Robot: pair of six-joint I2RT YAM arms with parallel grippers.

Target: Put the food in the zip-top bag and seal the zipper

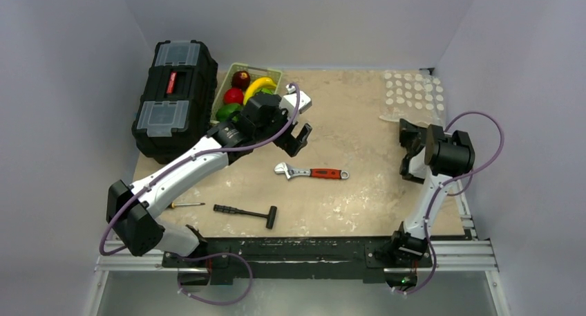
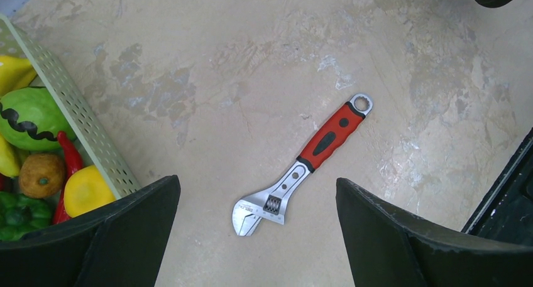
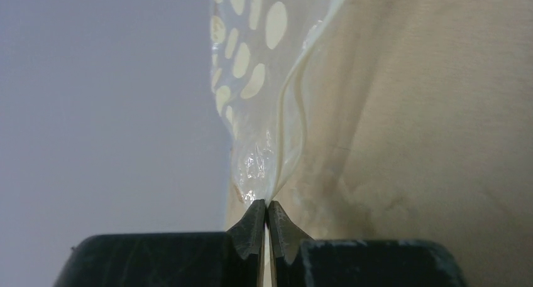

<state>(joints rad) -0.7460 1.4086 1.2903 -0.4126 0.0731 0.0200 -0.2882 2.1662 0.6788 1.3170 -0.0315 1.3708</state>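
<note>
Black toolbox (image 1: 176, 98) and a pale green basket (image 2: 82, 120) of food (image 1: 233, 95) sit far left. A red-handled wrench (image 2: 302, 164) lies mid-tabletop, hammer (image 1: 245, 212) and screwdriver (image 1: 186, 205) front left. Left tool (image 2: 258, 237) hovers wide open and empty above the wrench. Right tool (image 3: 264, 215) is pinched tight on the zip-top bag (image 3: 251, 80), seemingly at its edge, far right. Mottled beige tabletop (image 1: 359, 122); pale grey walls (image 1: 311, 19).

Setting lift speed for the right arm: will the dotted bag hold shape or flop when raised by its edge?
Likely floppy: the bag bunches and creases where the right gripper pinches it. Probably light: it looks like thin clear film. Its glossy surface might slip from so narrow a pinch.
</note>
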